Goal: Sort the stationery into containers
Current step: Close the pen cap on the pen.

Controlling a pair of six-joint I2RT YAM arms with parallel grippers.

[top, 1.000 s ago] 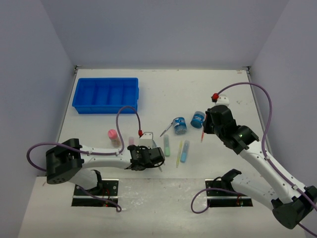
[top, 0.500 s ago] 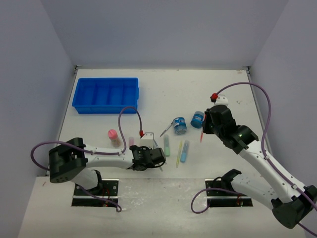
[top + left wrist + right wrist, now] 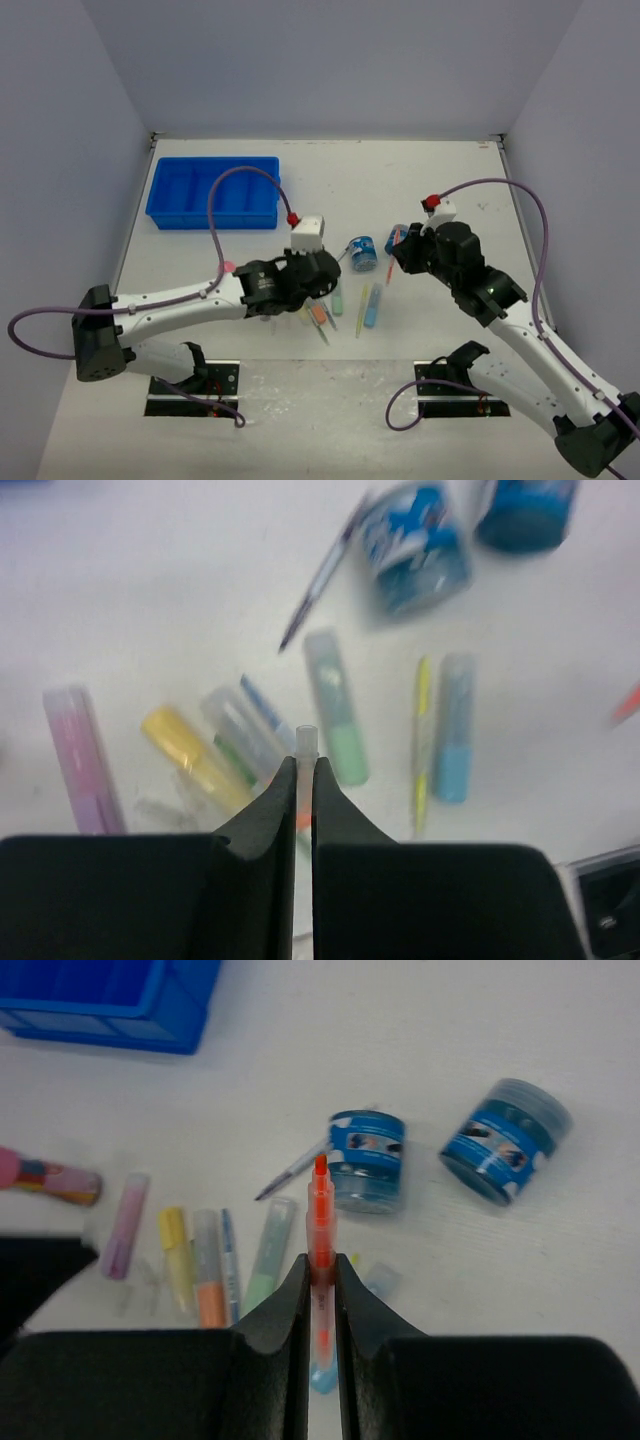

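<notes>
My left gripper [image 3: 305,772] is shut on a thin clear pen [image 3: 306,738] with an orange part, held above the row of marker sticks. Below it lie a pink marker [image 3: 75,755], a yellow marker [image 3: 190,752], a green marker [image 3: 335,708] and a blue marker [image 3: 455,728]. My right gripper [image 3: 321,1272] is shut on an orange pen [image 3: 320,1210], hanging over the table near two round blue tubs [image 3: 367,1160] [image 3: 505,1140]. The blue tray [image 3: 213,190] stands at the far left; both grippers [image 3: 322,285] [image 3: 395,252] are well short of it.
A pink-capped bottle [image 3: 40,1175] lies left of the markers. A dark thin pen [image 3: 320,580] rests beside the nearer tub, and a yellow thin pen [image 3: 422,735] lies next to the blue marker. An orange marker [image 3: 208,1275] sits among the row.
My left gripper closed on the thin pen, then rose and swung away from the table's near edge with it. My right gripper drifted slightly left, still holding the orange pen.
</notes>
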